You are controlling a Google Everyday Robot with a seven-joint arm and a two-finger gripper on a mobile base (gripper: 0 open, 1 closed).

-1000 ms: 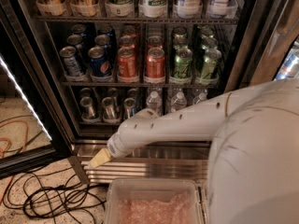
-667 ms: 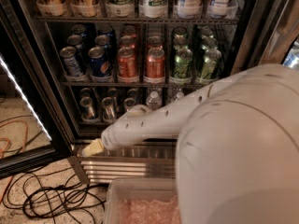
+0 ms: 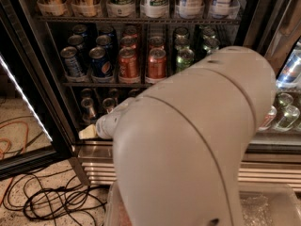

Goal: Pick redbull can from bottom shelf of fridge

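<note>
Where the pale wrist narrows at the left-centre of the frame, the gripper (image 3: 88, 132) shows only as a cream tip at the front lip of the bottom shelf (image 3: 81, 123), just above the steel sill of the fridge (image 3: 89, 150). Whether the claw is apart or together cannot be told. Just above that tip and further back, a redbull can (image 3: 88, 107) stands upright on the shelf, with a second slim can (image 3: 109, 104) to its right. The robot's arm (image 3: 197, 140) bulks across the centre and lower right, hiding the rest of that rack. Higher up, the middle rack holds blue Pepsi cans (image 3: 101, 62), orange cans (image 3: 128, 63) and green cans (image 3: 185, 58). Cans show at the right edge. Black cables (image 3: 56, 202) lie coiled on the speckled floor at lower left.
</note>
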